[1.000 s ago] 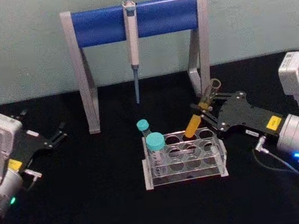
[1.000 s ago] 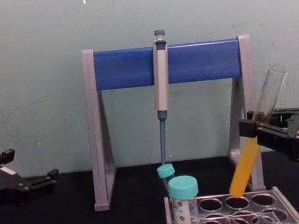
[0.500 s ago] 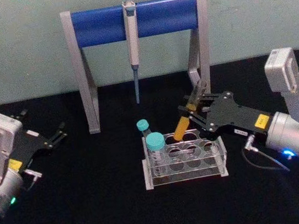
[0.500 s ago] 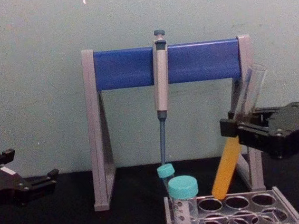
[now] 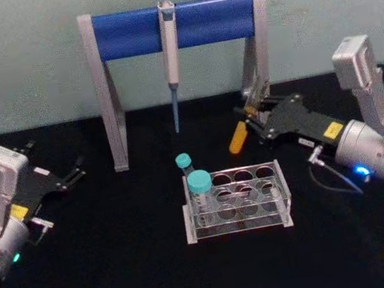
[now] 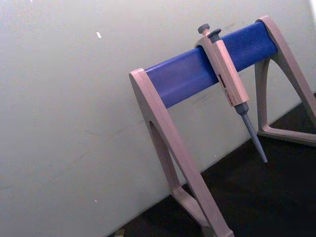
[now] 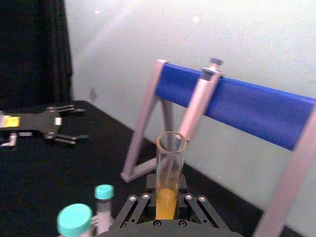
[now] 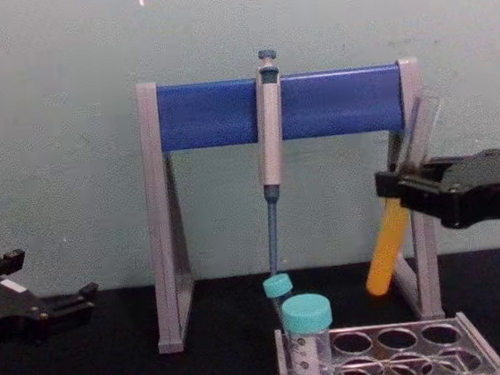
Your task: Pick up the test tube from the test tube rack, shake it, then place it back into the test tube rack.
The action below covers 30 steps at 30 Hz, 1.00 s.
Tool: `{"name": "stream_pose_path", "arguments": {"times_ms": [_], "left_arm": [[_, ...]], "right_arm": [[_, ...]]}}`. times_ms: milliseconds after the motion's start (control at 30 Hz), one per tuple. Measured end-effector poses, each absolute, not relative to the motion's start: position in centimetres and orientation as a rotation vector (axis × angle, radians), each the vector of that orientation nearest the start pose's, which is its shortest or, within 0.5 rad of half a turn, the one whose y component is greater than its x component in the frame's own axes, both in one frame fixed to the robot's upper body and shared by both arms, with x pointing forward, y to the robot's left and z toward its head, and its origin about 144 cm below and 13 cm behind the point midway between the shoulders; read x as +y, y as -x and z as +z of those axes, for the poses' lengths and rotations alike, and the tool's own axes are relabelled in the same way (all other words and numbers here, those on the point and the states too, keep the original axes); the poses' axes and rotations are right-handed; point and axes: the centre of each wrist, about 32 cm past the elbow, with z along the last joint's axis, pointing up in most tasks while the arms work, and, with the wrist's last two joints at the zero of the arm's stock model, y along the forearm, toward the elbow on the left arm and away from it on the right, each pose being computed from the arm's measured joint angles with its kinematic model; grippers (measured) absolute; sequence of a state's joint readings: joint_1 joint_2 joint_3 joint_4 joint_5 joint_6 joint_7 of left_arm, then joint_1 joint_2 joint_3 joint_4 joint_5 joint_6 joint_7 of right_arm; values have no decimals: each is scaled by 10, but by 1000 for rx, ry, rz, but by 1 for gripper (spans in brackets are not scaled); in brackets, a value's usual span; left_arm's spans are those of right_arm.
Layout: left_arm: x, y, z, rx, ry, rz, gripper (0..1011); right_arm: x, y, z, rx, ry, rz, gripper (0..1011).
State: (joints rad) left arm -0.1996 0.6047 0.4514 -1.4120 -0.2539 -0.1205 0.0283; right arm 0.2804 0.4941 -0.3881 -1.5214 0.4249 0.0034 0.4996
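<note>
The right gripper (image 5: 249, 116) is closed on the test tube (image 5: 238, 137), its fingers pinching the glass about halfway up, at the top of the yellow-orange liquid. The tube is tilted. Its round, liquid-filled end hangs below the fingertips and off to their left, and its open mouth stands above them, leaning the other way. In the right wrist view the tube (image 7: 169, 173) rises straight out from between the fingers (image 7: 132, 198) with its rim uppermost.

In the chest view the bottom of the tube (image 8: 392, 231) hangs apart from the test tube rack (image 8: 480, 353), which sits lower than the right gripper (image 8: 394, 188) and to its left. From the head view the rack (image 5: 280, 176) lies on the robot's side of the fingertips, well below them. Two teal-capped tubes stand at the rack's end farthest from the gripper: a wide one (image 5: 199, 184) and a smaller one (image 5: 184, 161) behind it.

Just behind the gripper stands the right leg of the grey-and-blue pipette stand (image 5: 126, 33), with a pipette (image 5: 170, 50) hanging from the middle of its bar.

The left gripper (image 5: 54, 158) rests well apart on the far side of the rack, low over the table, fingers spread wide and holding nothing.

The table (image 5: 123, 268) is flat black. A plain pale green wall (image 5: 25, 74) closes the room behind it.
</note>
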Motion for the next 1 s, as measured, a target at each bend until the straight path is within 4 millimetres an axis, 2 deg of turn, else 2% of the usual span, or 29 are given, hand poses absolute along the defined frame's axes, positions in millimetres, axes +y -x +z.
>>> {"name": "stream_pose_path", "arguments": {"times_ms": [333, 533, 767, 1000], "left_arm": [[310, -489, 1140, -285, -304, 1248, 1001], [310, -489, 1140, -285, -304, 1248, 1001], [310, -489, 1140, -285, -304, 1248, 1002], [310, -489, 1140, -285, -304, 1248, 1001]], "right_arm": [[-287, -507, 1209, -109, 98, -817, 224], [-297, -490, 1212, -90, 105, -810, 224], [-291, -473, 1215, -91, 103, -756, 224], [-271, -469, 1216, -108, 106, -685, 224]]}}
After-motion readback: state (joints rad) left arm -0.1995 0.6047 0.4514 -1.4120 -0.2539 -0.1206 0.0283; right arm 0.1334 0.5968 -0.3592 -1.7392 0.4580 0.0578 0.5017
